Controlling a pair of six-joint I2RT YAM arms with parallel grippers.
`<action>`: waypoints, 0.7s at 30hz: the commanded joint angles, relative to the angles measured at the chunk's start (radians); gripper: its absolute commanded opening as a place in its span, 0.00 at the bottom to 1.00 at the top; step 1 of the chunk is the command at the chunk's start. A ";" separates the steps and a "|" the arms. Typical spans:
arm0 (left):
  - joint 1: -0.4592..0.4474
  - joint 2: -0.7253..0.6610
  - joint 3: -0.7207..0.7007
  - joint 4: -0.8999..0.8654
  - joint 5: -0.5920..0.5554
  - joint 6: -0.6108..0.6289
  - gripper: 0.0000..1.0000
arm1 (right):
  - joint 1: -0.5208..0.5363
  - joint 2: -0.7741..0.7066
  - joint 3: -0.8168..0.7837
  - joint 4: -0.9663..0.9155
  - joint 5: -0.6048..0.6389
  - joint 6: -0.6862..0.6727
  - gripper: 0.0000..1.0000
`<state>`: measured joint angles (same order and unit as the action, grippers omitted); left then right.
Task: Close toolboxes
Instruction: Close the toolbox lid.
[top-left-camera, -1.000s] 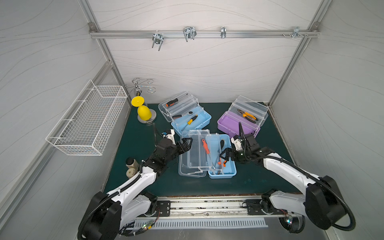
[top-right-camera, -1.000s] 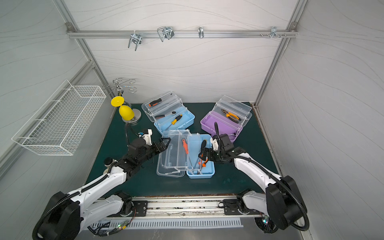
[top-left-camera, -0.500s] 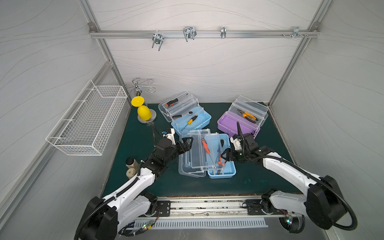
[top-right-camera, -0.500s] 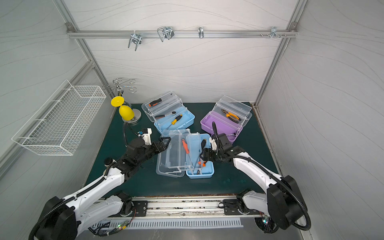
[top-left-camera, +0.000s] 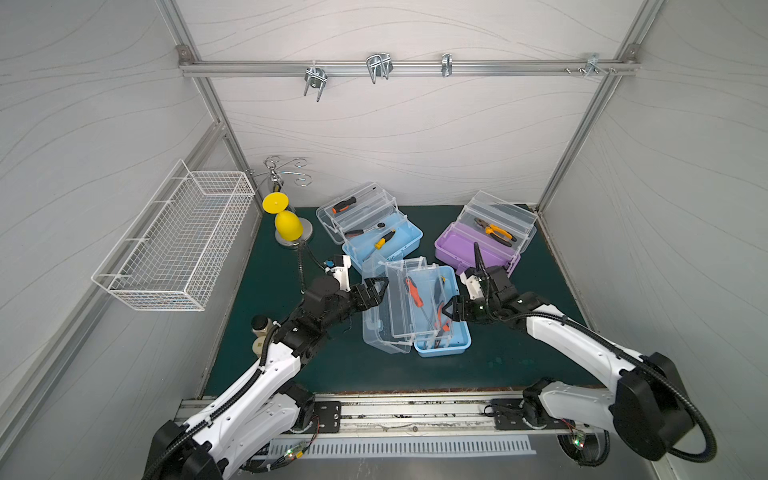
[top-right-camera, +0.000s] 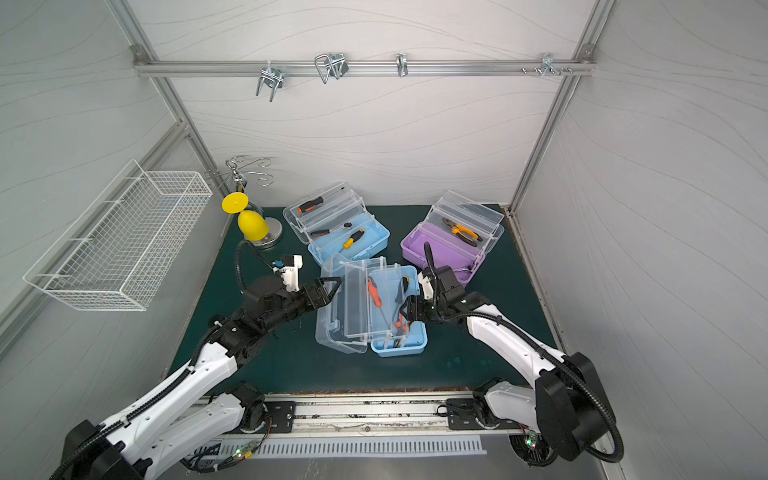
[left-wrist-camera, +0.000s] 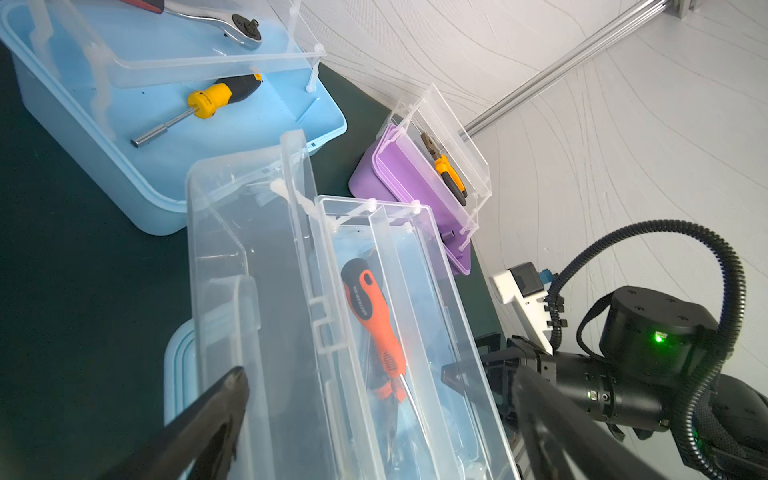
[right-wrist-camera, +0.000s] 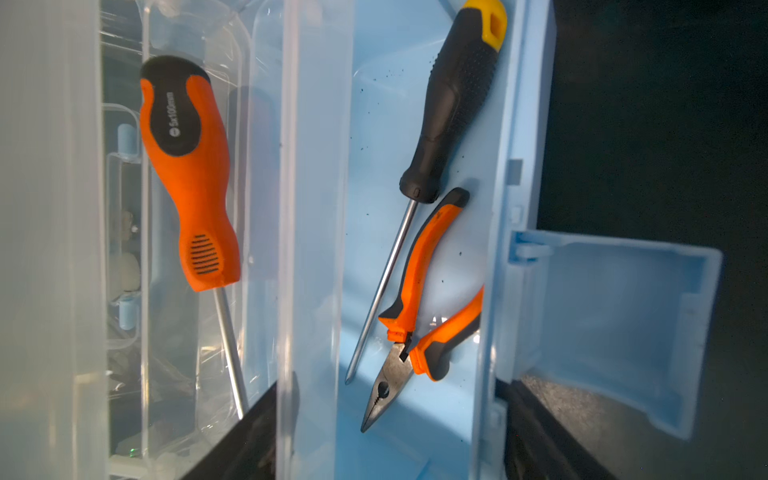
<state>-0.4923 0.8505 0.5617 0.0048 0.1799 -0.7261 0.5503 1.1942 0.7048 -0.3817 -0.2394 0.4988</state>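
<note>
We see a dark green surface (top-left-camera: 519, 357) boxed in by white panel walls (top-left-camera: 415, 137) on 3 sides, w/ a metal rail (top-left-camera: 498, 66) carrying hooks across the back. A white wire basket (top-left-camera: 178, 245) hangs on a side wall. An upside-down yellow cup (top-left-camera: 288, 226) is at a metal stand (top-left-camera: 284, 174) in the back corner.

Counts:
- 3 toolboxes, all open: near blue toolbox (top-left-camera: 453, 347) mid-surface, back blue toolbox (top-left-camera: 405, 243) just behind it, purple toolbox (top-left-camera: 455, 245) at the back on the R side.
- 2 arms.
- 4 screwdrivers: orange one (right-wrist-camera: 187, 174) in the near box's clear tray, black-yellow one (right-wrist-camera: 453, 104) on its floor, orange-black one (top-left-camera: 344, 205) in the back box's top tray, stubby yellow one (top-left-camera: 384, 240) on that box's floor.
- 2 pliers: orange pair (right-wrist-camera: 419, 291) in the near box, another pair (top-left-camera: 496, 230) in the purple box's tray.
- 1 ratchet (top-left-camera: 368, 229).

L arm (top-left-camera: 270, 370): jaws spread wide at the near box's folded-back clear lid (top-left-camera: 374, 328).

R arm (top-left-camera: 573, 340): jaws spread astride that box's wall, by its flipped-open latch (right-wrist-camera: 615, 332). We can't tell if they press on it.

Hard to read: a small capped jar (top-left-camera: 261, 323) half hidden beside the L arm. R arm's cable covers part of the purple box's front. Jaw bases are cut off in both wrist views.
</note>
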 joint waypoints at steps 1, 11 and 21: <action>-0.005 -0.035 0.054 -0.065 -0.039 0.041 1.00 | 0.000 0.007 -0.012 0.002 -0.009 -0.024 0.72; -0.004 -0.021 0.066 -0.067 -0.035 0.057 1.00 | -0.027 0.010 -0.040 0.021 -0.035 -0.025 0.69; -0.067 0.141 0.098 0.131 0.054 -0.009 1.00 | -0.029 0.019 -0.066 0.065 -0.075 -0.010 0.69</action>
<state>-0.5232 0.9646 0.5888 0.0273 0.2111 -0.7162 0.5171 1.1999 0.6590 -0.3355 -0.2565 0.4969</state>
